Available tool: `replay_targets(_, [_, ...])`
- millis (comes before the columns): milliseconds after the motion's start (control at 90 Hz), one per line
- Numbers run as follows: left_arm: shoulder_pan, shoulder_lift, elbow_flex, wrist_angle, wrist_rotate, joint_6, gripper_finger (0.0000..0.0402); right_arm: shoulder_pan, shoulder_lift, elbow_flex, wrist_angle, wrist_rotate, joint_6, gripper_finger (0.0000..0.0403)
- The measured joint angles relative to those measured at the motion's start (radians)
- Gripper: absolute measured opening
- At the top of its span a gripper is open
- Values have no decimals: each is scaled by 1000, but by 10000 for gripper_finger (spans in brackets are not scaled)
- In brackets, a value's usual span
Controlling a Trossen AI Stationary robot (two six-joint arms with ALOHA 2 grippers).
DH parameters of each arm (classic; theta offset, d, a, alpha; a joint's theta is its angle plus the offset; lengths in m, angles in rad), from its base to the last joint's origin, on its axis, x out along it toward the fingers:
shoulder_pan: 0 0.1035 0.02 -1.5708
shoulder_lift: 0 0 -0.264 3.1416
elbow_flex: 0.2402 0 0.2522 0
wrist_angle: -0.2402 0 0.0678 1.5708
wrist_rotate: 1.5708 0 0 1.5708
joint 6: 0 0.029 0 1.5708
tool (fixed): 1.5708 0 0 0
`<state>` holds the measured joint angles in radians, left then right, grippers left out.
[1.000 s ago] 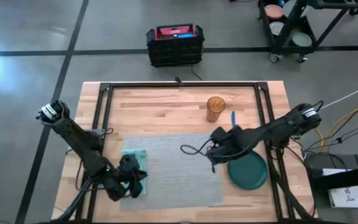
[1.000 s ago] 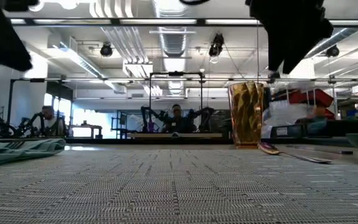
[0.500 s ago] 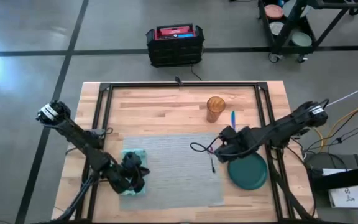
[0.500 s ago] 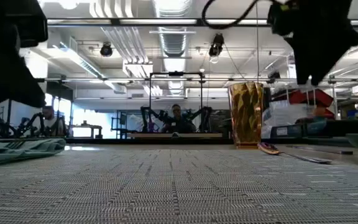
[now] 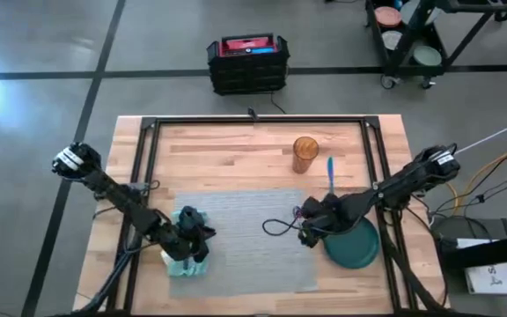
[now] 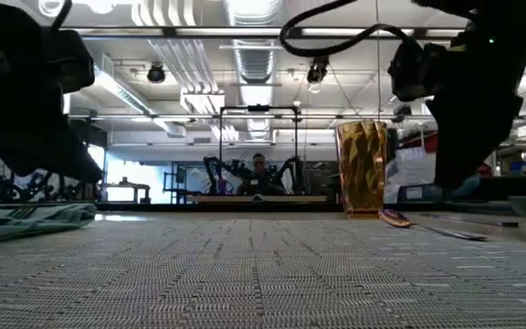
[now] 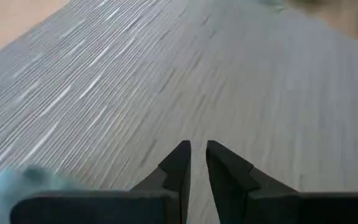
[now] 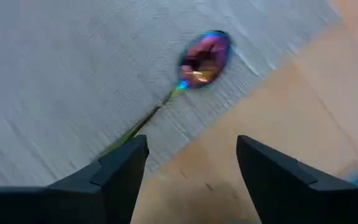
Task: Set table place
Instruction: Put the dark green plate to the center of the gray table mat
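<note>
Wooden table (image 5: 236,154), amber cup (image 5: 305,153) upright

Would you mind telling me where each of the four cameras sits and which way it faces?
High: overhead, straight down on the table; both arms show.
Low: at tabletop height, level across the placemat to the amber cup; arms loom above.
Left wrist: on the left arm, over placemat; left gripper nearly shut.
Right wrist: on the right arm, over an iridescent spoon; right gripper open.
Shared: high and low both show the cup.
</note>
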<state>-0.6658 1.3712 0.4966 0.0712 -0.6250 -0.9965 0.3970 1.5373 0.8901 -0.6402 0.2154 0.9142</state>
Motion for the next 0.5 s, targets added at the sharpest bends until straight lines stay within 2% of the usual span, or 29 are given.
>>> replay_targets(133, [25,0,-1,135,89,134,38,10,25,-7,73,-94,-205,221])
replay_targets(278, [67,0,0,128,93,168,38,31,62,-8,99,-115,-340,208])
replay_targets(367, [96,13,-2,125,108,168,38,42,87,-8,99,-118,-393,201])
replay_targets(500, [140,75,28,146,230,228,38,46,117,-7,101,-114,-402,194])
